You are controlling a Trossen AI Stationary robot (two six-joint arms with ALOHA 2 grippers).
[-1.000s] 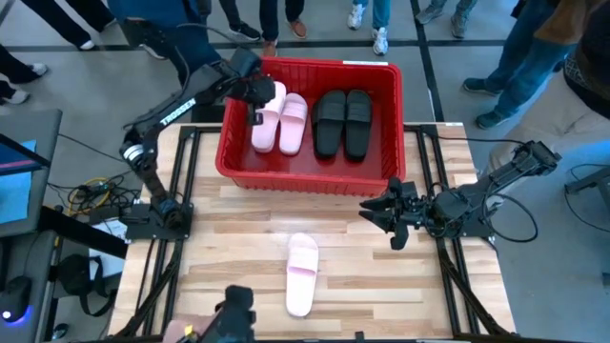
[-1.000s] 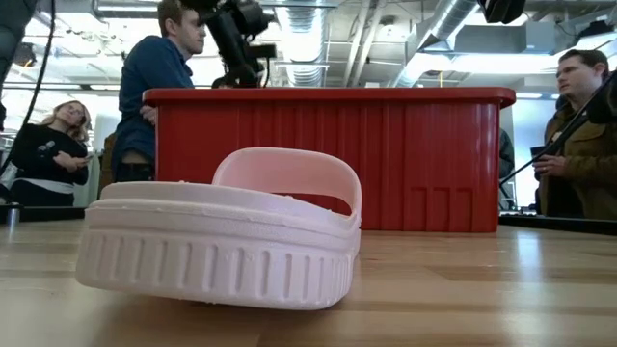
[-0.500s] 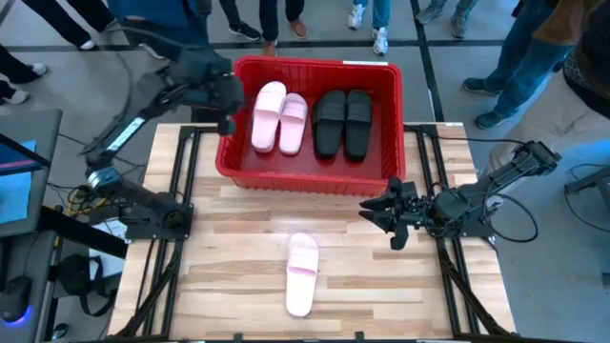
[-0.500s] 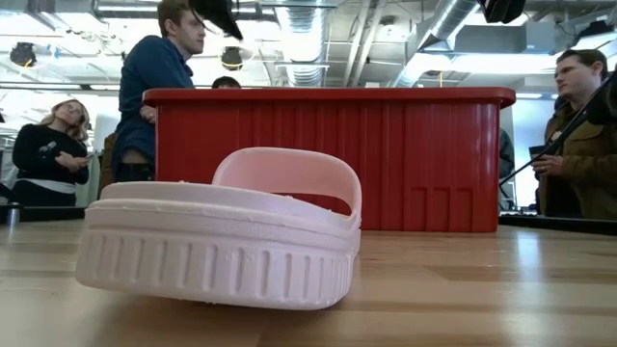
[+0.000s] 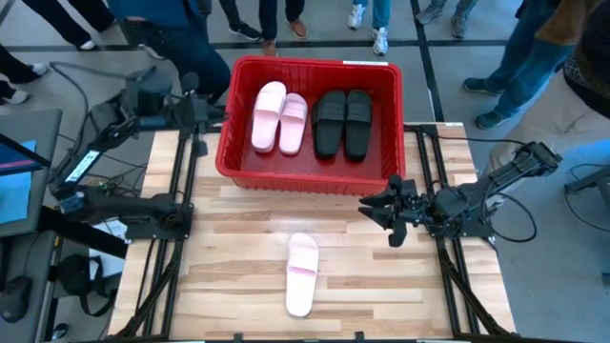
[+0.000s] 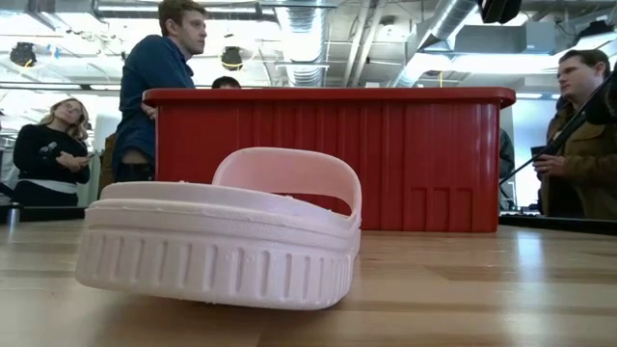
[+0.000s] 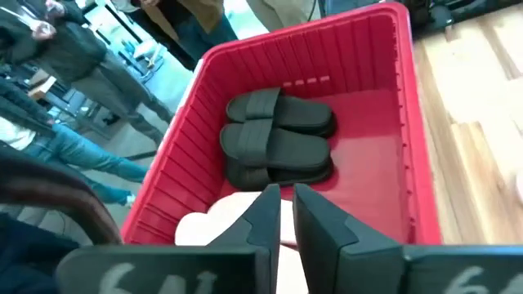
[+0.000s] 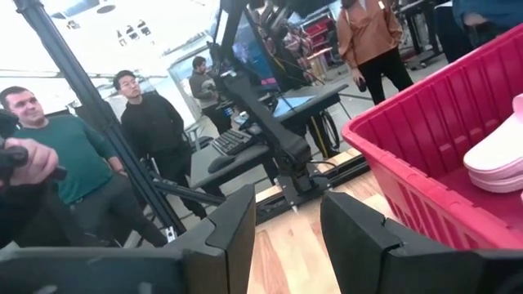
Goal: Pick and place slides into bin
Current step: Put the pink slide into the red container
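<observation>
Bin (image 5: 307, 171) sits at the upper centre of the desk (image 5: 238, 257) in the high view. Four slides lie inside it side by side: two pink slides (image 5: 278, 117) on the left half, two black slides (image 5: 343, 121) on the right half, all soles down. The pinks touch each other; the blacks touch each other; a narrow strip of red floor shows between the pairs.

One loose pink slide (image 5: 301, 272) lies alone on the desk, lower centre of the high view, well apart from the bin. In the low view it fills the lower left foreground, strap up, with the bin's front wall behind it.

Left claw (image 5: 202, 111): upper left of the high view, just beside the bin's left wall and outside it. The left wrist view shows its fingers (image 7: 263, 214) pressed nearly together with only a thin gap, nothing between them. Beyond them are the black pair and the edge of a pink slide in the bin.

Right claw (image 5: 381, 213): centre right of the high view, over the desk near the bin's lower right corner. Fingers (image 8: 233, 229) spread apart, empty.

People (image 6: 159, 82) stand beyond the desk, upper left and right edge of the low view.
</observation>
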